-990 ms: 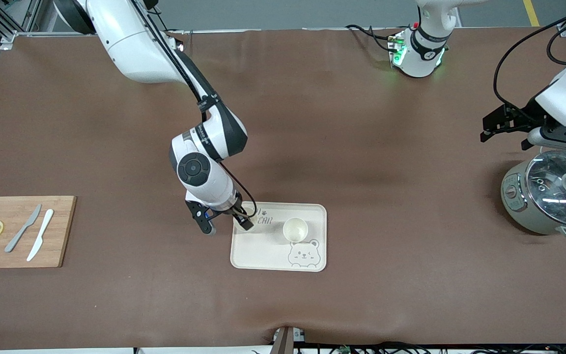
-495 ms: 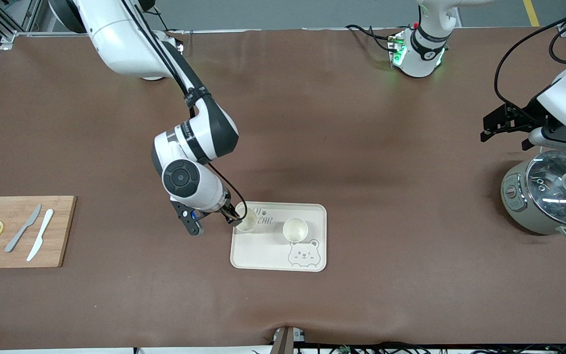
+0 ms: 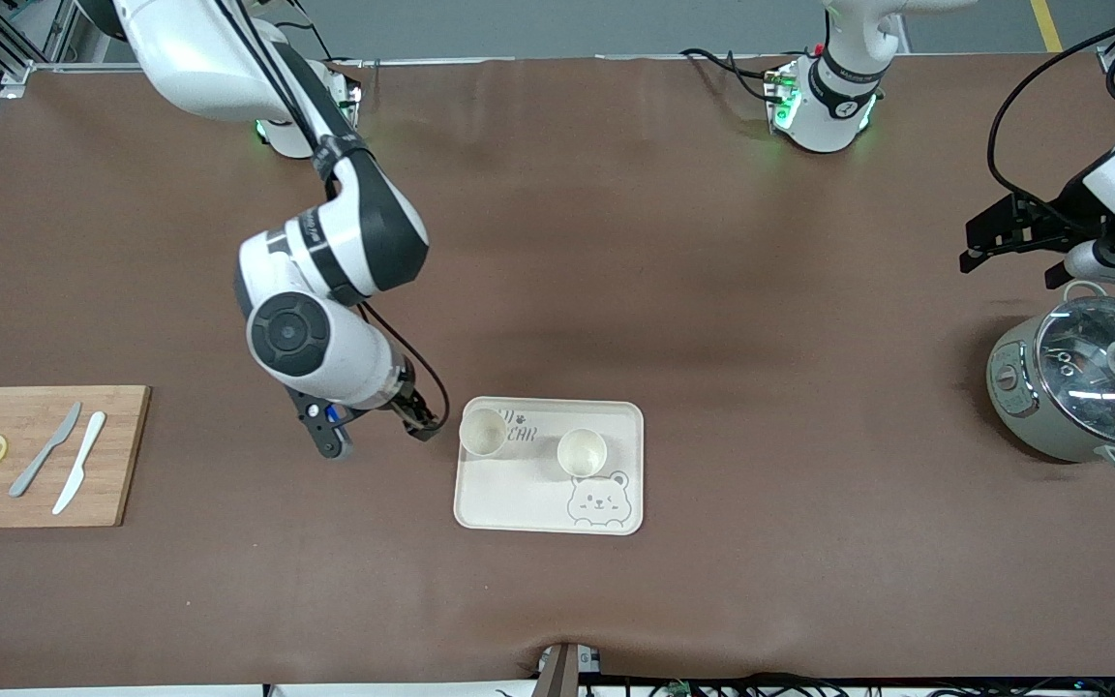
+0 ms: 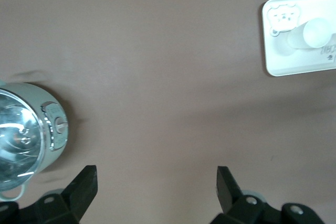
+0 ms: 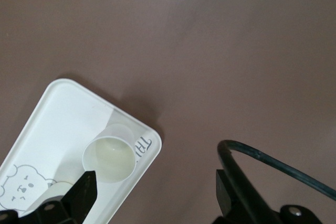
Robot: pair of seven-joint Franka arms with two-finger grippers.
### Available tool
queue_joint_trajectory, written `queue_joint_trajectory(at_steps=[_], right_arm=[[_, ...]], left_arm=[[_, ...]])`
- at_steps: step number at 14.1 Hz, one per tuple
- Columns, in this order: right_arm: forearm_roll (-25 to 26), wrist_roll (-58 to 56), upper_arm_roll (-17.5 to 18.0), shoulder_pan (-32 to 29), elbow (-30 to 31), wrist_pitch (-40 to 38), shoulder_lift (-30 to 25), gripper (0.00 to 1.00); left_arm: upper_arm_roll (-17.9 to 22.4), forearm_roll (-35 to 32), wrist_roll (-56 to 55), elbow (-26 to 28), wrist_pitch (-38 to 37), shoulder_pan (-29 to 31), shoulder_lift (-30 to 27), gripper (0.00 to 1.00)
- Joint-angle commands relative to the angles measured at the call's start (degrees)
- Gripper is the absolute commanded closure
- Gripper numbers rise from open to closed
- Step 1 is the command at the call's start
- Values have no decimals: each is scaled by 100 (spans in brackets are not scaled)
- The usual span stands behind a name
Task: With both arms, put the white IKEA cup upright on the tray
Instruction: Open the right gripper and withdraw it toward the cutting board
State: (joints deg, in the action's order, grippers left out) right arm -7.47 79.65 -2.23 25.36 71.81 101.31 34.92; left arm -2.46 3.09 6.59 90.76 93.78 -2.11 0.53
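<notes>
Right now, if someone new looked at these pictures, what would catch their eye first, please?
Probably the cream tray near the table's middle, with two white cups standing upright on it above a bear drawing. The right gripper hangs open beside the tray, toward the right arm's end. The left gripper, also open, waits near a glass-lidded cooker at the left arm's end.
</notes>
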Motion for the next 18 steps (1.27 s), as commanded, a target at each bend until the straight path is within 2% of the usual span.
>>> queue_joint_trajectory(at_steps=[1, 4, 8, 10, 12, 16, 18], right_arm=[[35, -195, 109, -277, 70, -120, -257, 0], [26, -396, 283, -566, 70, -340, -397, 0], [148, -1441, 1504, -1926, 70, -762, -644, 0], [630, -2204, 2014, -2428, 79, -1059, -793, 0], [869, -2662, 2095, -2527, 79, -1289, -907, 0], [887, -3779, 2069, -2747, 97, -1605, -1110, 0], [887, -4488, 1798, -2703, 96, -1728, -1232, 0]], left_arm=[[-150, -475, -79, -234, -184, -61, 184, 0], [-158, -511, -122, -243, -184, -71, 281, 0], [-150, -485, -271, -260, -184, -79, 342, 0], [-150, -467, -299, -278, -184, -53, 343, 0], [-158, -494, -281, -278, -184, -62, 343, 0], [-158, -468, -316, -286, -176, -106, 343, 0], [-158, -432, -316, -286, -176, -106, 343, 0]])
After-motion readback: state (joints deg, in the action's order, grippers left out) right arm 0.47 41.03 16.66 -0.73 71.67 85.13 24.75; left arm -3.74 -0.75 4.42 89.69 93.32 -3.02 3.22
